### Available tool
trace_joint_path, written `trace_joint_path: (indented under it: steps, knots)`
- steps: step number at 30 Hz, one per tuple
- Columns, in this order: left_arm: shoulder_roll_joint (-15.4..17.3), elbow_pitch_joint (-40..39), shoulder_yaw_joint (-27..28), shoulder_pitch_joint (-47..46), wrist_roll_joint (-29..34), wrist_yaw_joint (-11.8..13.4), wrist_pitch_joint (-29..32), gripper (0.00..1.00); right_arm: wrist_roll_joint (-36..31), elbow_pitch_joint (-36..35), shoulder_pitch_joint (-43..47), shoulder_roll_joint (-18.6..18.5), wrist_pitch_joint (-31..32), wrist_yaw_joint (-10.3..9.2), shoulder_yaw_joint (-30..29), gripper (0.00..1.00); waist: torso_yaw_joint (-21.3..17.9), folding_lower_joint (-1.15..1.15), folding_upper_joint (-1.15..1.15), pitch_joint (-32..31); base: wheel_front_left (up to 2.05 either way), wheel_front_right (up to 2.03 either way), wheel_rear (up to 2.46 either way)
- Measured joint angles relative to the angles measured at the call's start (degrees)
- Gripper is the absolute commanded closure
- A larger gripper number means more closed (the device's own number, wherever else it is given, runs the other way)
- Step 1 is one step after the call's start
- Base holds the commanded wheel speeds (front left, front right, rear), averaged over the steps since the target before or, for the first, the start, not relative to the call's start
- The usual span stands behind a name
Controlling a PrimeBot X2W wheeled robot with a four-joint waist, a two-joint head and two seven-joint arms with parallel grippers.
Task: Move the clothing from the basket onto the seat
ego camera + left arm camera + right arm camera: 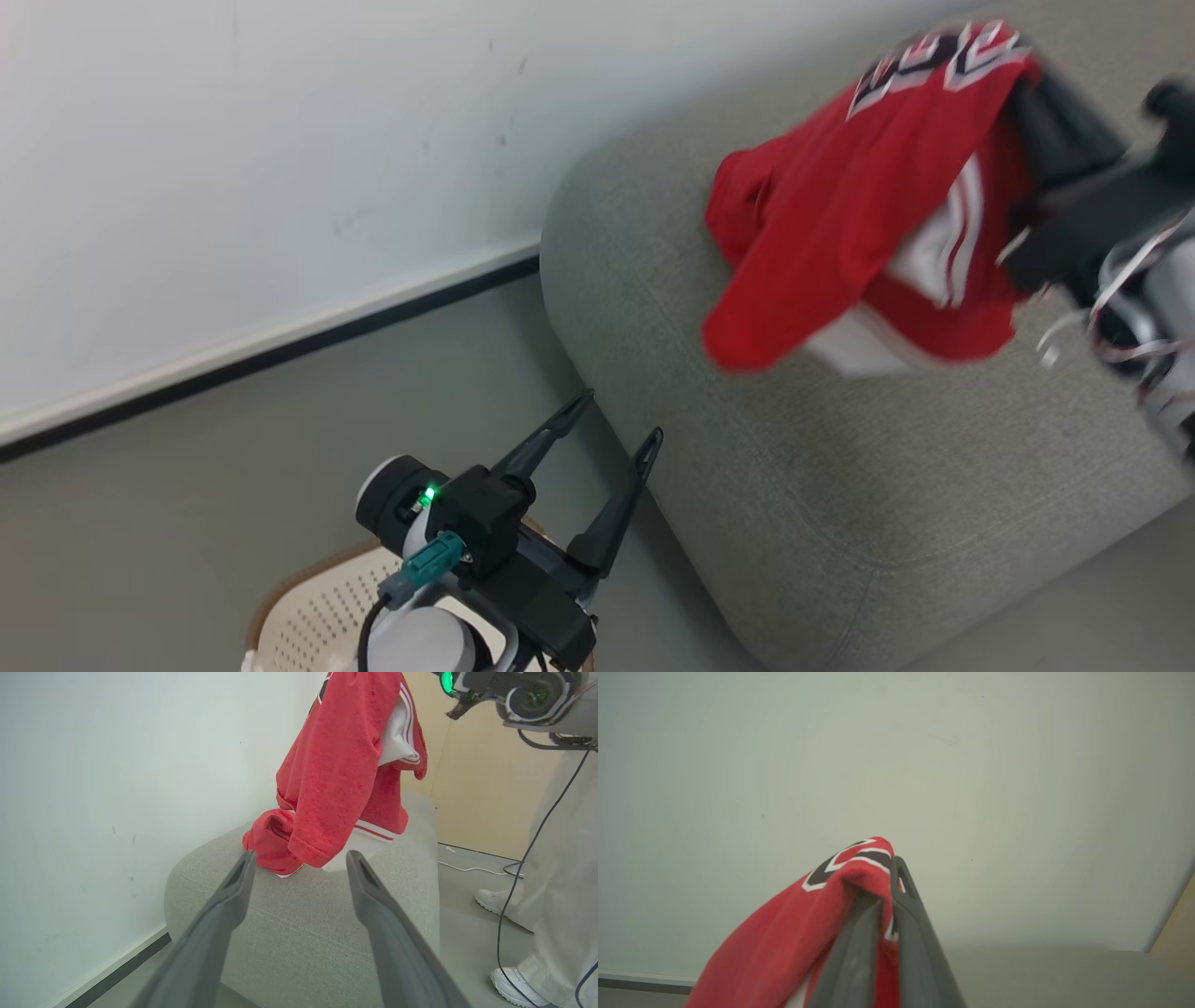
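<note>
White wall [233,187], dark skirting strip [280,355], grey floor [187,523], perhaps a beige partition [486,788]

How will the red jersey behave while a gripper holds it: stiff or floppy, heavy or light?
Probably floppy: the red jersey hangs in folds from the right gripper, its lowest fold apparently slumped on the grey sofa. Likely light: one narrow pinch carries it.

Left gripper [623,415] of my rig: two long, dark grey, tapering fingers [219,924] with slotted tips, on a black block bearing a green lamp [429,495]. I note a teal connector [431,560] with a dark cable [366,635], beside a white-and-black cylindrical joint [387,495]. Right gripper [883,882]: the same dark fingers, black housing [1092,215], pale wrist [1134,322], loose red-and-white wires [1144,350]
</note>
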Motion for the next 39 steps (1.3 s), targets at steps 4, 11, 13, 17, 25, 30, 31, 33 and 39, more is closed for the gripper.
trace_joint_path:
  steps: [4, 11, 13, 17, 25, 30, 31, 33, 39]
  knots:
    - [1.72, -2.58, 0.12, -0.53, 0.71, 0.20, 0.47, 0.00, 0.10, 2.88, -6.24, -1.07, 1.37, -0.02, -2.14, 1.00, 1.08, 0.00, 0.00, 2.84, 0.00, 0.00, 0.00]
    - [5.31, -7.25, 1.55, -1.46, 2.44, 0.81, 1.75, 0.00, 0.08, 8.32, -14.72, -3.80, 3.21, -1.29, -5.49, 1.00, 3.96, 0.01, 0.00, 7.83, 0.00, 0.00, 0.00]
    - [6.05, -8.75, 1.82, -2.01, 2.81, 0.81, 2.08, 0.00, 0.08, 9.94, -16.08, -4.69, 3.60, -2.00, -6.37, 1.00, 4.88, 0.01, 0.00, 9.31, 0.00, 0.00, 0.00]
    - [7.08, -11.23, 2.26, -2.79, 3.33, 0.80, 2.77, 0.00, 0.09, 11.84, -17.80, -6.04, 4.03, -2.88, -7.61, 1.00, 6.24, 0.01, 0.00, 11.59, 0.00, 0.00, 0.00]
    - [9.72, -16.78, 3.41, -4.67, 4.27, 0.85, 4.54, 0.00, 0.08, 14.90, -20.98, -6.26, 3.86, -6.21, -9.17, 1.00, 9.11, 0.01, 0.00, 18.12, 0.00, 0.00, 0.00]
    - [10.87, -19.46, 4.31, -5.90, 4.97, 1.03, 5.53, 0.00, 0.01, 17.33, -21.04, -2.65, 3.22, -7.56, -8.90, 1.00, 10.18, 0.01, 0.01, 22.36, 0.00, 0.00, 0.00]
    - [11.12, -20.00, 4.44, -6.11, 5.46, 1.26, 5.94, 0.00, 0.01, 17.63, -21.02, -1.69, 2.98, -7.56, -8.61, 1.00, 10.32, 0.01, 0.01, 23.21, 0.00, 0.00, 0.00]
    - [11.51, -20.97, 4.61, -6.75, 5.88, 1.29, 6.50, 0.00, 0.01, 18.59, -20.82, -0.14, 2.70, -7.57, -8.12, 1.00, 10.53, 0.01, 0.01, 24.90, 0.00, 0.00, 0.00]
    - [12.81, -23.27, 5.63, -9.11, 6.45, 1.27, 7.61, 0.00, 0.01, 21.59, -20.15, 2.01, 1.86, -8.13, -7.66, 1.00, 10.62, 0.01, 0.01, 29.87, 0.00, 0.00, 0.00]
